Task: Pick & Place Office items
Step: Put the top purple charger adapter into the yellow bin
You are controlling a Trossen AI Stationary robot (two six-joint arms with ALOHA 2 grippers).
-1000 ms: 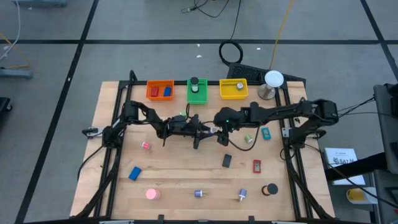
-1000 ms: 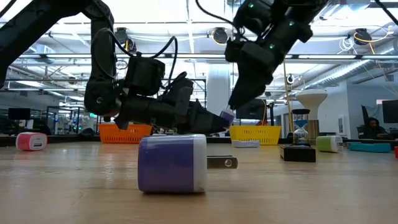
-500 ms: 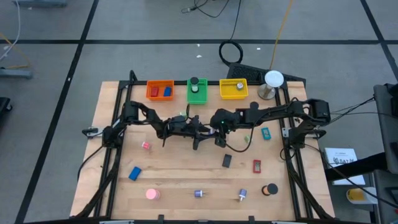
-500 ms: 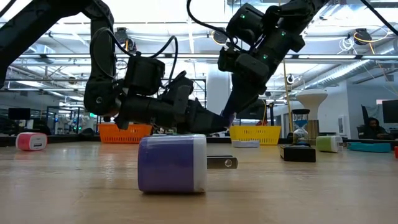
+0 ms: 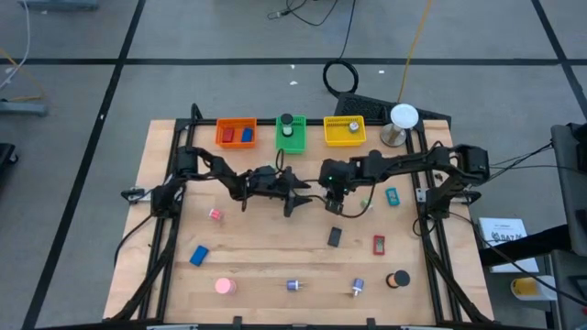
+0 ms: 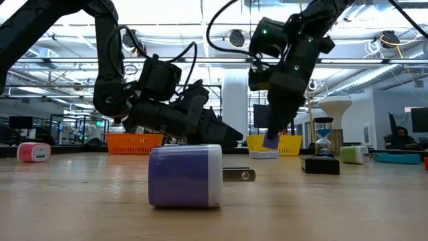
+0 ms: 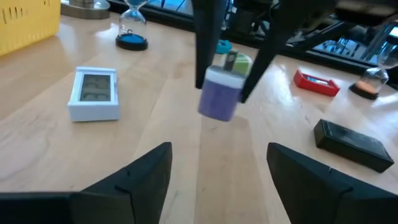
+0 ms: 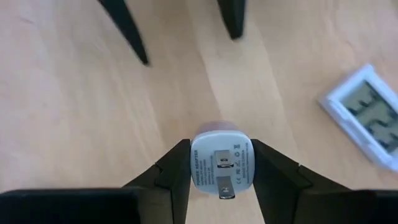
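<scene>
My right gripper (image 5: 335, 203) (image 8: 221, 149) is shut on a small purple-and-white plug charger (image 7: 219, 99) (image 6: 271, 140) at mid-table. My left gripper (image 5: 295, 197) (image 7: 219, 149) is open and empty. It lies low just left of the charger, with its fingertips (image 8: 127, 28) pointing at it. Other office items lie flat on the near half of the table: a second purple charger (image 6: 185, 175), a blue block (image 5: 199, 255), pink pieces (image 5: 225, 286), a black block (image 5: 335, 236), a red piece (image 5: 379, 245) and a black round piece (image 5: 397, 280). My right gripper pinches the charger between its two fingers, on two opposite sides of the white prong end (image 8: 221, 186). The fingers (image 7: 202, 43) come from above, pointing down. The pronged face looks up at the wrist and the purple body (image 7: 217, 109) hangs below, just clear of the table.
A small white digital clock (image 7: 93, 93) (image 8: 367, 124) lies close beside the charger. Orange (image 5: 236, 133), green (image 5: 291, 134) and yellow (image 5: 345, 131) bins line the far edge, with a white-domed stand (image 5: 402, 119) to their right. A teal piece (image 5: 393, 195) lies to the right.
My right gripper has moved a little toward the table's right and turned from slanting to pointing straight down. It has carried the purple charger away from my left gripper's fingertips, where the charger was a second ago. My left arm has stayed nearly in place.
</scene>
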